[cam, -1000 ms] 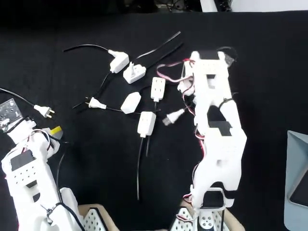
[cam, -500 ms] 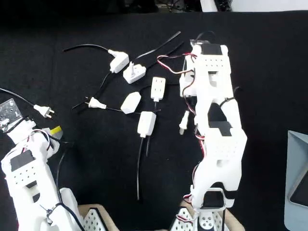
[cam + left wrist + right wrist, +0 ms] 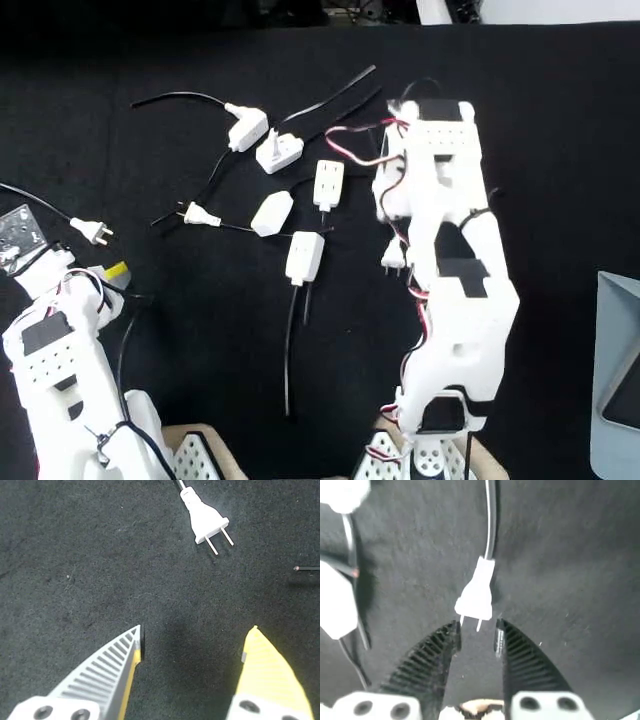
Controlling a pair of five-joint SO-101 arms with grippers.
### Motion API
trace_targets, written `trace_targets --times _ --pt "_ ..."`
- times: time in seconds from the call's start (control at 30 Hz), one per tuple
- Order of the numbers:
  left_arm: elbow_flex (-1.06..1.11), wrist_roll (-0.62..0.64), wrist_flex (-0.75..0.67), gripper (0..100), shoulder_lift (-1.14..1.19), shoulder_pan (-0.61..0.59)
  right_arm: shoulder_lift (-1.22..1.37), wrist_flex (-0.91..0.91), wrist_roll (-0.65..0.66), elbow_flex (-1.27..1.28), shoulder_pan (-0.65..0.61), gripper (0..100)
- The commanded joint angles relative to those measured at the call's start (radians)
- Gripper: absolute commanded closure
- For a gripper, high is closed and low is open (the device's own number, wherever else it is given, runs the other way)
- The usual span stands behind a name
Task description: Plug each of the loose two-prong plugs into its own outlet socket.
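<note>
Right wrist view: the plug [image 3: 476, 596] is lying on the table [image 3: 560, 150] just past the right gripper [image 3: 476, 628], with its prongs pointing back toward the jaw tips and its cord [image 3: 490, 520] trailing away. The jaws are being held apart and nothing is being clamped. In the high view the same plug [image 3: 392, 258] is sitting beside the right arm, near the socket [image 3: 304, 255] but apart from it. The left gripper [image 3: 196, 628] is also being held wide apart over bare table, with a second plug [image 3: 204, 516] lying ahead of it, untouched. Handling is being judged as follows: the plug is light, with a hard, smooth plastic body likely to slip or pivot under a narrow pinch. The prongs are thin and should not be squeezed, and the cord is probably springy enough to be twisting the plug when lifted. A hold across the flat sides of the body, just behind the prongs, is being favoured.
</note>
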Motion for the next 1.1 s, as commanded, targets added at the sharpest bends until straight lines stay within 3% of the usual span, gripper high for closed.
trace_targets --times 0.0,0.17,0.57,0.87,1.0,1.07 --pt "-0.013 0.002 -0.021 68 -0.020 -0.005 -0.071 -0.023 0.011 0.088 -0.014 88.9" --pt "-0.013 0.002 -0.021 68 -0.020 -0.005 -0.065 -0.210 0.011 0.200 0.031 88.9" --pt "-0.013 0.002 -0.021 68 -0.020 -0.004 -0.002 -0.301 -0.012 0.263 0.005 89.0" --pt "-0.013 0.002 -0.021 68 -0.020 -0.005 0.107 -0.152 -0.069 0.070 -0.005 89.4" --pt "-0.013 0.002 -0.021 68 -0.020 -0.004 0.102 -0.121 -0.063 0.013 -0.005 98.8" --pt "-0.013 0.002 -0.021 68 -0.020 -0.004 0.102 -0.118 -0.064 0.004 -0.005 97.7"
